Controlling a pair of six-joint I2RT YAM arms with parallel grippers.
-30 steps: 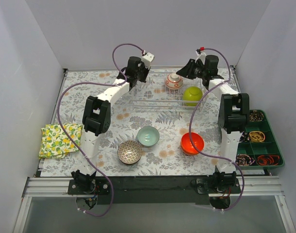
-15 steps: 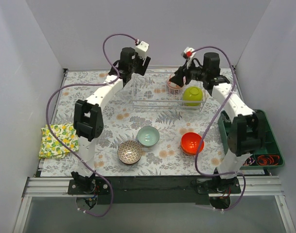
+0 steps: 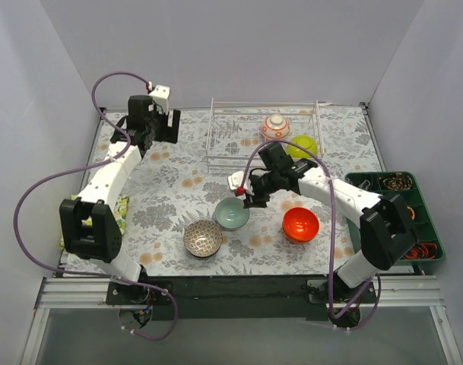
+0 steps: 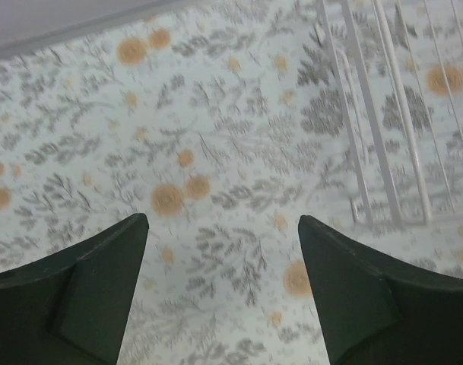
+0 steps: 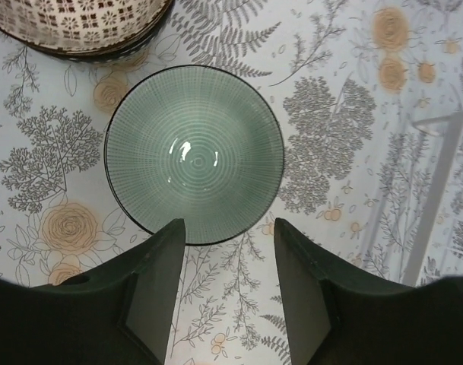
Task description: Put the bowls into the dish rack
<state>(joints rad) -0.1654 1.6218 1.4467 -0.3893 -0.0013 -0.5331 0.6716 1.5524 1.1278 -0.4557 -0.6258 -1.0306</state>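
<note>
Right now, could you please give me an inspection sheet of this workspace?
Surface: floral tablecloth, flat.
Job's things: rack holds patterned red bowl and lime bowl; blue-green bowl, brown bowl, orange bowl on the tablecloth.
Clutter: yellow cloth; tray of bands.
Hands: left hand open over bare tablecloth beside rack; right hand open above blue-green bowl's rim.
Cables: two purple cables, looping loose.
Surroundings: white walls.

You've got five bowls showing right now: one red-and-white patterned bowl (image 3: 274, 126), one lime-green bowl (image 3: 302, 146), one pale blue-green bowl (image 3: 231, 214), one dark brown-and-white bowl (image 3: 203, 238) and one orange-red bowl (image 3: 300, 224). Then just one dish rack (image 3: 239, 141) by the far edge, one dark green tray (image 3: 427, 201) at the right edge, and one yellow cloth (image 3: 125, 207) at the left edge, mostly hidden.
</note>
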